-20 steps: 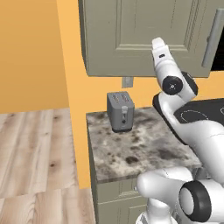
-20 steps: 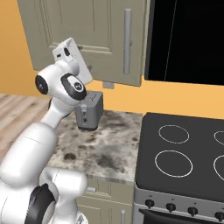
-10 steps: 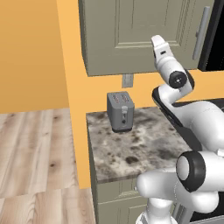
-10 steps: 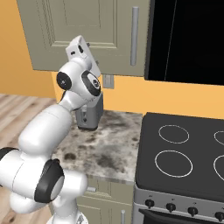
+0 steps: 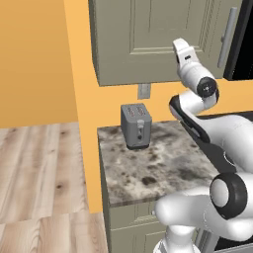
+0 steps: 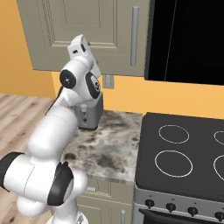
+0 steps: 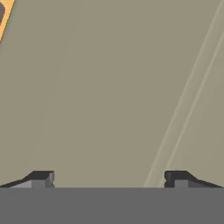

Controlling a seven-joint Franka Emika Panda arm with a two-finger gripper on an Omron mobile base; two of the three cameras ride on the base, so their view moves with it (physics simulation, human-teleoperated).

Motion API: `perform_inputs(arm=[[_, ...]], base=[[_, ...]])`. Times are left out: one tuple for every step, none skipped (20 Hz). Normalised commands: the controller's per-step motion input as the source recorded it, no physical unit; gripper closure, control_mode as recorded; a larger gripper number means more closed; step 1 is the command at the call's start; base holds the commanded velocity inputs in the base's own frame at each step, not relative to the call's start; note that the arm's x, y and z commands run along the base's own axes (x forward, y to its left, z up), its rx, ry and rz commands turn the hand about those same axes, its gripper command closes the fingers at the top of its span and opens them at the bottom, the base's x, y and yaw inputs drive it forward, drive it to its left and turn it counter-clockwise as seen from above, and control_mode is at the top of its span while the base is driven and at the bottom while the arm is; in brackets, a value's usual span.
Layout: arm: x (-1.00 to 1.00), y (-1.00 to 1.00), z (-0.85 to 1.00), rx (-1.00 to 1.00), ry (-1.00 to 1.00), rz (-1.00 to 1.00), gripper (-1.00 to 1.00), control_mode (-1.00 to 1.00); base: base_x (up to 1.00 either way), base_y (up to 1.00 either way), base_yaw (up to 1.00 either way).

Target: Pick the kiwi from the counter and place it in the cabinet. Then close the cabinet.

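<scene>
- Facing the cabinet (image 5: 148, 39) door at close range, gripper (image 7: 109, 178) had jaws wide apart, holding nothing.
- Toaster (image 5: 136, 125) stood on counter (image 5: 153, 170) below, beside the stovetop (image 6: 183, 153).

No readable text, labels, brand marks, numbers or signs on any surface

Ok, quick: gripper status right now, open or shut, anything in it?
Gripper: open, jaws spread wide, nothing between them; it faces the olive-grey cabinet door.
</scene>
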Motion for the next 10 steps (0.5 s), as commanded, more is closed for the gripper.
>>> perform_inputs(arm=[[0.22, -0.21, 0.0, 0.0, 0.0, 0.09, -1.0, -1.0], [0.14, -0.19, 0.0, 0.0, 0.0, 0.09, -1.0, -1.0], [0.12, -0.18, 0.0, 0.0, 0.0, 0.09, -1.0, -1.0], [0.04, -0.18, 0.0, 0.0, 0.0, 0.09, -1.0, -1.0], [0.01, -0.16, 0.0, 0.0, 0.0, 0.1, -1.0, -1.0], [0.0, -0.16, 0.0, 0.0, 0.0, 0.1, -1.0, -1.0], [0.0, -0.17, 0.0, 0.0, 0.0, 0.1, -1.0, -1.0], [0.0, -0.17, 0.0, 0.0, 0.0, 0.1, -1.0, -1.0], [0.0, -0.16, 0.0, 0.0, 0.0, 0.1, -1.0, -1.0], [0.0, -0.18, 0.0, 0.0, 0.0, 0.1, -1.0, -1.0]], base=[[0.0, 0.0, 0.0], [0.0, 0.0, 0.0], [0.0, 0.0, 0.0], [0.0, 0.0, 0.0], [0.0, 0.0, 0.0], [0.0, 0.0, 0.0], [0.0, 0.0, 0.0], [0.0, 0.0, 0.0], [0.0, 0.0, 0.0], [0.0, 0.0, 0.0]])
